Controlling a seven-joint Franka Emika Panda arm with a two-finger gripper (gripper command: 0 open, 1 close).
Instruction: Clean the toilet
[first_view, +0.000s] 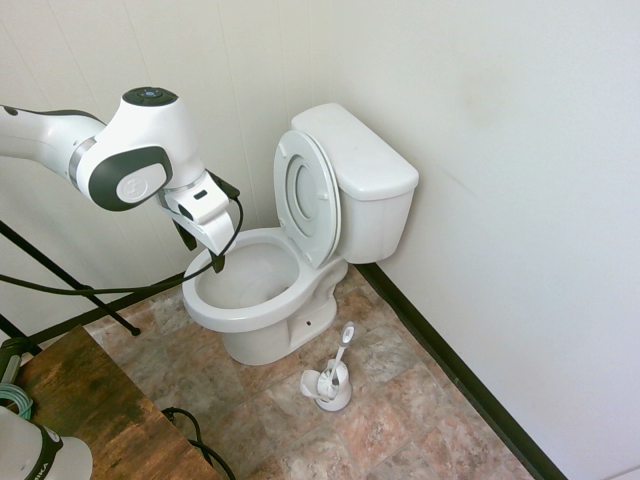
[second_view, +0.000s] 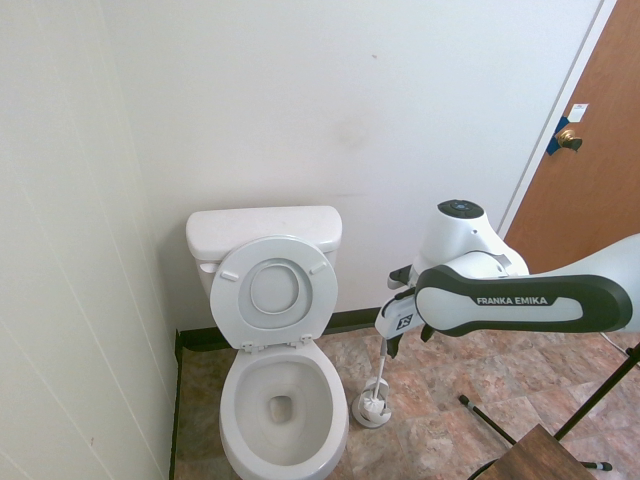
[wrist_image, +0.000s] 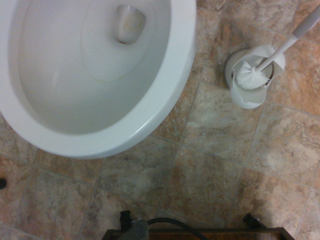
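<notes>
The toilet (first_view: 262, 300) stands in the corner, its tank against the back wall and one side close to the side wall, seat and lid (first_view: 308, 195) raised upright against the tank. In the first exterior view the end effector (first_view: 201, 253) hangs pointing down over the bowl's rim at about 9 o'clock of the bowl, fingers spread and released, holding nothing and clear of the ceramic. The bowl's oval rim is unobstructed all round. On the tiled floor (first_view: 400, 410) at roughly 4 o'clock from the bowl sits the brush holder (first_view: 331, 388), with the brush (wrist_image: 252, 74) in it, handle leaning away from the toilet; holder and pedestal are near but apart. Open tile lies beyond the holder toward the dark baseboard (first_view: 450, 365). A wooden bench (first_view: 95, 405) corner occupies the floor at 7 o'clock.
</notes>
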